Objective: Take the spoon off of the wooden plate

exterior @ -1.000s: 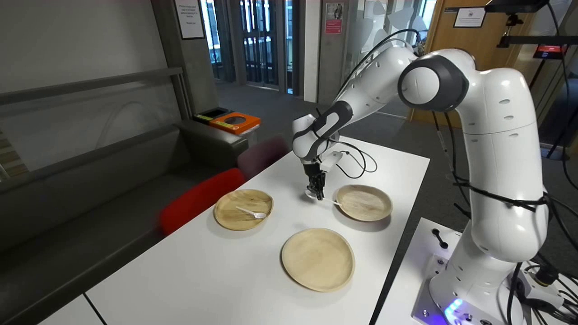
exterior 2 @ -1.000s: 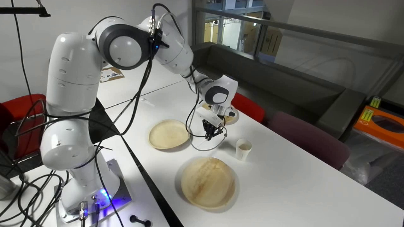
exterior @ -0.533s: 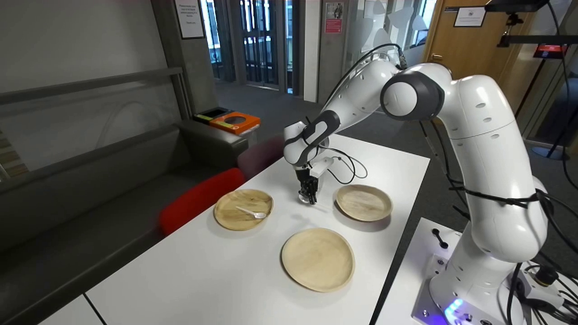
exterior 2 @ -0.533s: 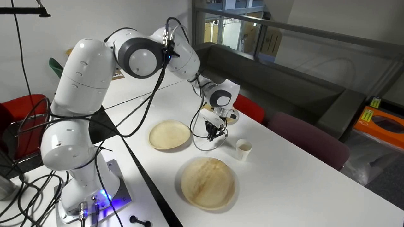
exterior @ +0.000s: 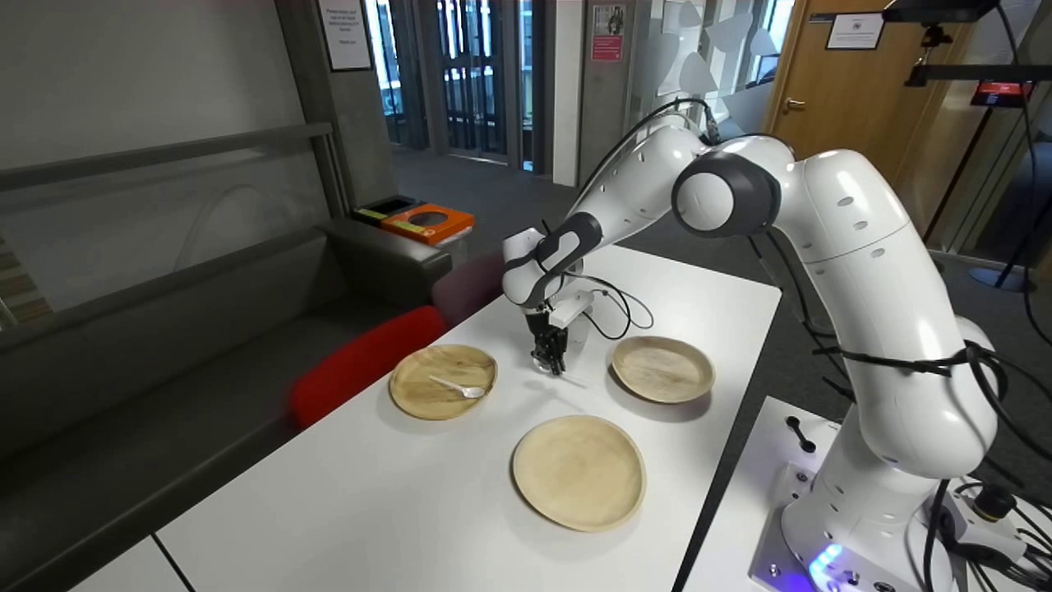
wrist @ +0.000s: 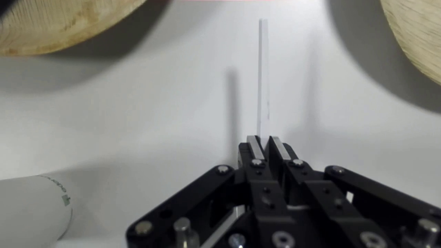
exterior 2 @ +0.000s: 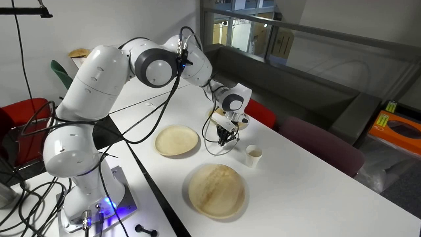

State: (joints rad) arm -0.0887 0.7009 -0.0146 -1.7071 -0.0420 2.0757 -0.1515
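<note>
The spoon (wrist: pixel 263 75) is in the claw (wrist: pixel 264 140), off the wooden plate (exterior: pixel 662 369) and apart from it. The claw is clamped on the spoon, its two halves nearly together with the thin handle between their tips. In the wrist view the handle runs straight out to the far side, with the wooden plate at the far left and the pale plate (exterior: pixel 580 473) at the far right. The bowl end is mostly hidden by the claw. The spoon hangs above the white table (exterior: pixel 370 493); a narrow shadow (wrist: pixel 233 110) falls to its left and a fainter one to its right.

In an exterior view the wooden plate sits to the right of the claw, its raised rim plain to see, and the pale plate lies nearer. To the left is the yellow plate (exterior: pixel 419 399), with a second spoon (exterior: pixel 457 386) lying in it, handle to the far left, bowl to the near right.

A cup (exterior 2: pixel 253 156) stands upright to the right of the claw in an exterior view, farther off than the wooden plate.

In an exterior view the arm (exterior: pixel 871 238) rises from its base (exterior: pixel 863 510) at the right, bends over the table and ends at the claw. A blue light (exterior: pixel 824 566) glows on the base. A red chair (exterior: pixel 362 362) and a purple chair (exterior: pixel 472 286) stand along the table's left edge, with a dark sofa (exterior: pixel 164 395) behind them and an orange bin (exterior: pixel 403 224) by the sofa's far end.
</note>
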